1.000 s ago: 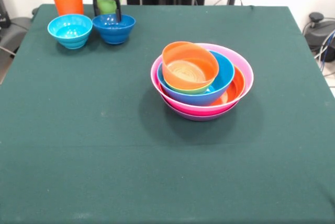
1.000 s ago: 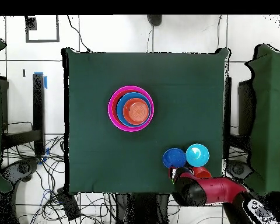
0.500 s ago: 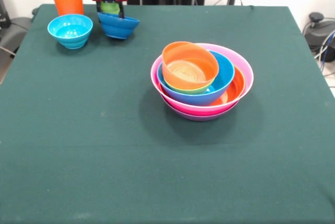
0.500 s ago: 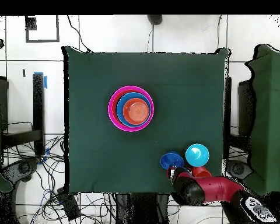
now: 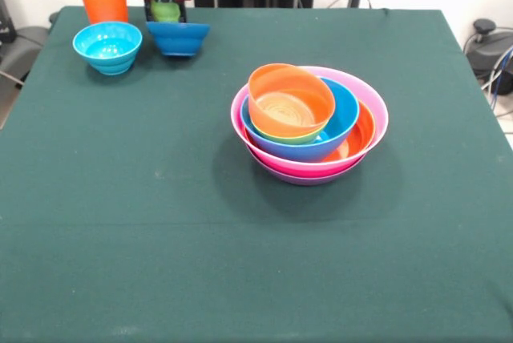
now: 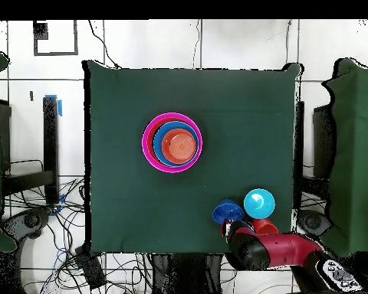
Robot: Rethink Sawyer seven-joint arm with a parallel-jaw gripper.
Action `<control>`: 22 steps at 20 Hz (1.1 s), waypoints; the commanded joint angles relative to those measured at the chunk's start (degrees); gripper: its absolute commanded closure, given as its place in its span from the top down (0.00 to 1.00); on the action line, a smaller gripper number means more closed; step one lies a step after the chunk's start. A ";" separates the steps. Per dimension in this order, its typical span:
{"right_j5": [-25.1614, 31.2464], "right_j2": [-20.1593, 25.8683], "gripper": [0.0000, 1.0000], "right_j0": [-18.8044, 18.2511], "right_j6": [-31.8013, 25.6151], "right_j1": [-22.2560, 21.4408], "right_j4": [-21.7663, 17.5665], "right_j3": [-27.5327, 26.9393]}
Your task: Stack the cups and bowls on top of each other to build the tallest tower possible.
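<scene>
1. The claw point(image 5: 166, 16) is open at the far rim of the dark blue bowl point(image 5: 178, 38), just off the desk point(image 5: 160, 199).
2. Just behind the claw stands the lime green cup point(image 5: 166, 10), partly hidden.
3. In the front view, the light blue bowl point(image 5: 107, 46) sits left of the claw, with the orange cup point(image 5: 104, 3) behind that bowl.
4. The tower point(image 5: 309, 123) stands well apart, nearer mid-desk: pink and purple base, small orange bowl point(image 5: 290, 100) tilted on top.

Lime green cup point(image 5: 165, 11) mostly hidden behind tool point(image 5: 167, 13); arm cropped.
</scene>
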 commanded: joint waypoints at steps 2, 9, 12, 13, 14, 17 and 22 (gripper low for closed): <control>-2.37 2.17 1.00 1.94 4.08 0.49 0.35 -5.74; -1.77 2.85 1.00 1.39 3.59 0.33 0.46 -5.60; -1.38 3.06 1.00 1.22 3.43 0.23 0.59 -5.48; -1.38 2.95 1.00 1.34 3.51 0.18 0.62 -5.50; -1.37 2.90 1.00 1.38 3.55 0.17 0.65 -5.48; -1.25 2.76 1.00 1.52 3.63 0.12 0.73 -5.46; -0.55 2.92 1.00 1.29 3.96 -0.19 1.58 -5.18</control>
